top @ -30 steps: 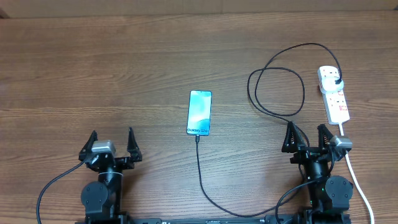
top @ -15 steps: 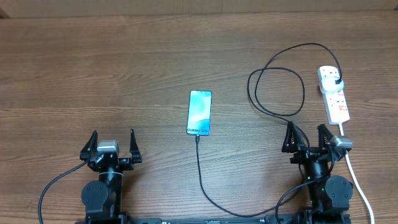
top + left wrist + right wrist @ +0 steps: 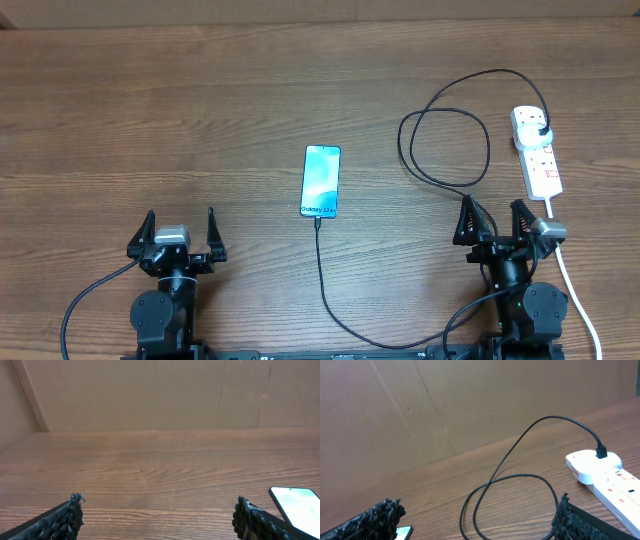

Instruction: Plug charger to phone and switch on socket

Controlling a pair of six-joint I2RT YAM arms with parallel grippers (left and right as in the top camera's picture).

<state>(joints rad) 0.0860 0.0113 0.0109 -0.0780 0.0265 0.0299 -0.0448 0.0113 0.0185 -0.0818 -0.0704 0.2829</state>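
Observation:
The phone (image 3: 321,180) lies flat mid-table, light-blue screen lit; it also shows at the right edge of the left wrist view (image 3: 299,506). The black charger cable (image 3: 322,275) meets the phone's near end, runs to the front edge, then loops (image 3: 445,150) to a black plug (image 3: 541,131) seated in a white charger on the white socket strip (image 3: 538,152). The strip (image 3: 605,472) and loop (image 3: 512,495) show in the right wrist view. My left gripper (image 3: 180,228) is open and empty at the front left. My right gripper (image 3: 492,218) is open and empty at the front right, near the strip.
The strip's thick white cord (image 3: 578,290) runs down past the right arm to the front edge. A brown cardboard wall (image 3: 160,395) stands behind the wooden table (image 3: 150,120).
The left gripper has shifted very slightly. Phone, cable, strip and right arm have not moved.

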